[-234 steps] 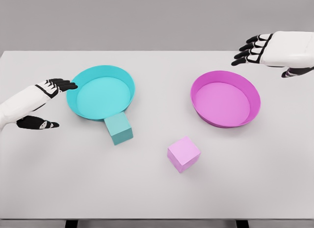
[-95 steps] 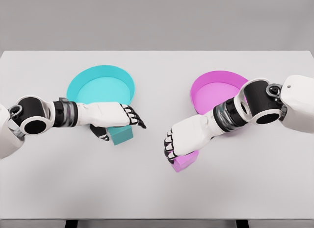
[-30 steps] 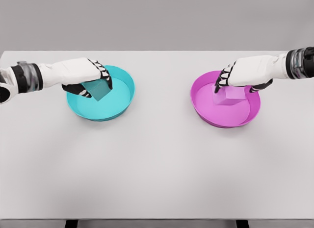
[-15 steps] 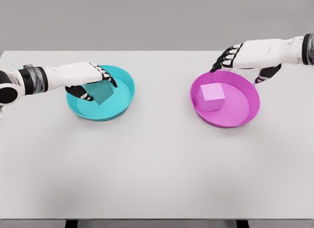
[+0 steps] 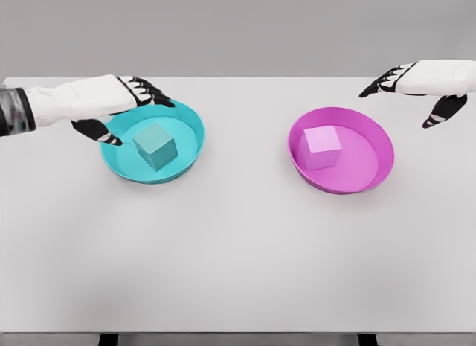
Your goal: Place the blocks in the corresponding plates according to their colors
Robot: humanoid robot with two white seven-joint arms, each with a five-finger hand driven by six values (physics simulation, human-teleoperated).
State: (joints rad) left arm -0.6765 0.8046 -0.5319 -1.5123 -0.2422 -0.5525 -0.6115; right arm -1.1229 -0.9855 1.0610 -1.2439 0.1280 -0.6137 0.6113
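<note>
Near the desk [image 5: 238, 249] far edge, teal block [image 5: 154, 145] sits in teal plate [image 5: 190, 119], pink block [image 5: 321, 146] in pink plate [image 5: 372, 178]. Left hand [image 5: 111, 100] and right hand [image 5: 428, 82] are spread, empty. Placement appears complete; next move: retract both arms.

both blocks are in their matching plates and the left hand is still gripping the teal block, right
Not quite. In the head view the left hand is open beside the teal block, not gripping it. Both blocks do sit in matching plates: teal in the teal plate, pink block in the pink plate.
</note>
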